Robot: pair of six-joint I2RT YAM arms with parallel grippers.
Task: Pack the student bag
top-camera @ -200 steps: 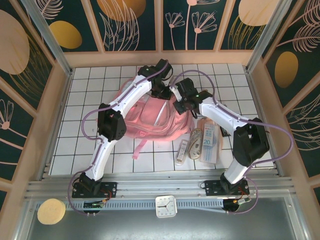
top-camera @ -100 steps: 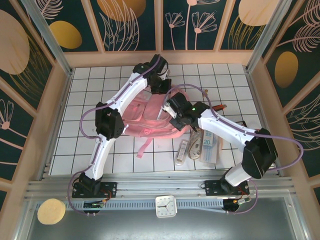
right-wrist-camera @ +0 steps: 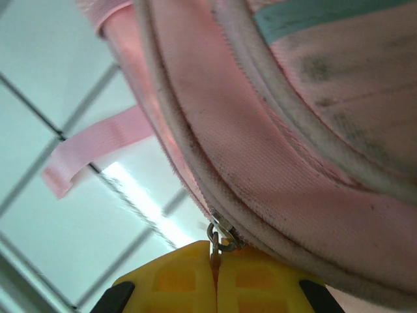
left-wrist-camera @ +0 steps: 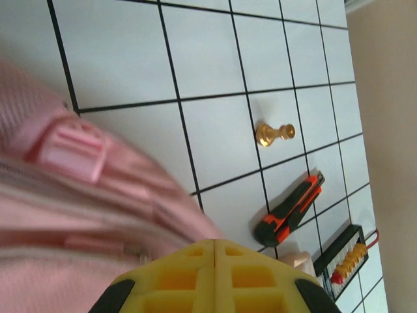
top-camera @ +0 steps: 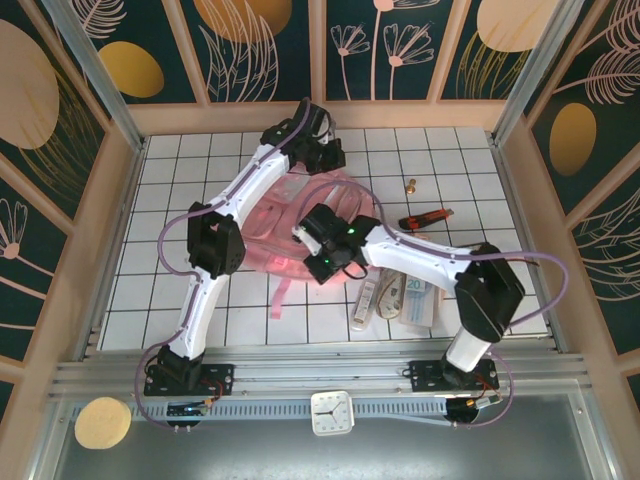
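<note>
Both left gripper (left-wrist-camera: 215,244) and right gripper (right-wrist-camera: 215,251) are clamping shut at the floppy, light student bag (top-camera: 270,240) lying left of the orange cutter (top-camera: 427,217), the right nipping its zip pull (right-wrist-camera: 220,236), likely the surest hold.

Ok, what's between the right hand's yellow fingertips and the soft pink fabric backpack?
A small metal zip pull: the right hand, shut, pinches it where it hangs off the soft pink fabric backpack, shown in the right wrist view.
</note>
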